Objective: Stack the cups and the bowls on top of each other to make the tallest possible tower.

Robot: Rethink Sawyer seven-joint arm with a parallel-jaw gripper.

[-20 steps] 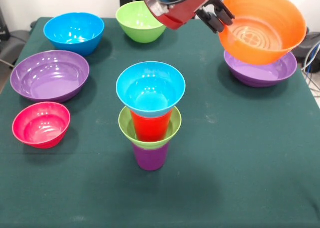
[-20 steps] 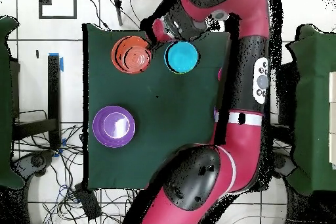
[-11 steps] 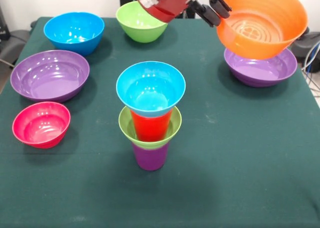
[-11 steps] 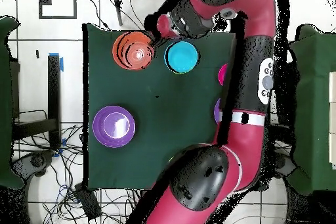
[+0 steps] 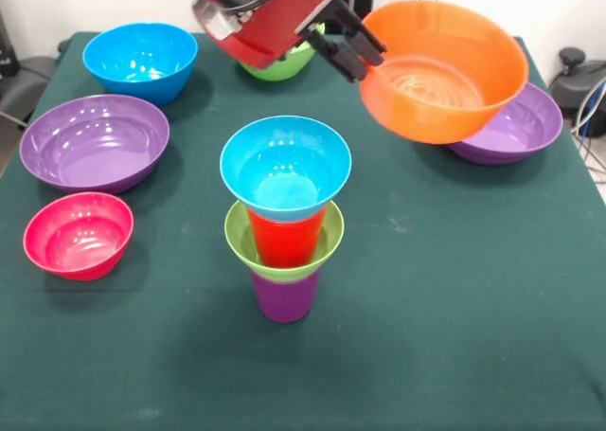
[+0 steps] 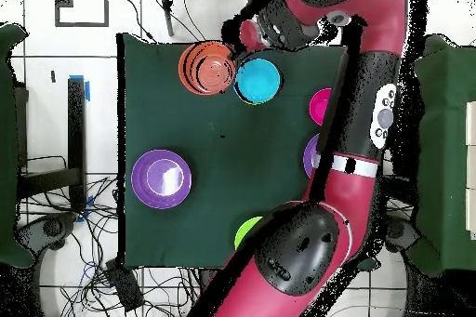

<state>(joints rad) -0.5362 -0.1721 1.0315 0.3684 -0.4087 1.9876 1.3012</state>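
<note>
- Now the orange bowl (image 5: 443,69) is carried in the air by the gripper (image 5: 358,50), jaws closed on its rim, just beside the tower (image 5: 285,218) at the table (image 5: 454,336) centre.
- Next, centring over the top blue bowl (image 5: 285,169) is judged needed.
- Counted: eight bowls, two cups.

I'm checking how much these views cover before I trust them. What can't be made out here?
- Front view: the glossy lime green plastic bowl at the back is mostly hidden by the arm.
- Front view: the wide purple plastic bowl is partly covered by the raised orange plastic bowl.
- Overhead view: the arm hides the pink bowl in part.
</note>
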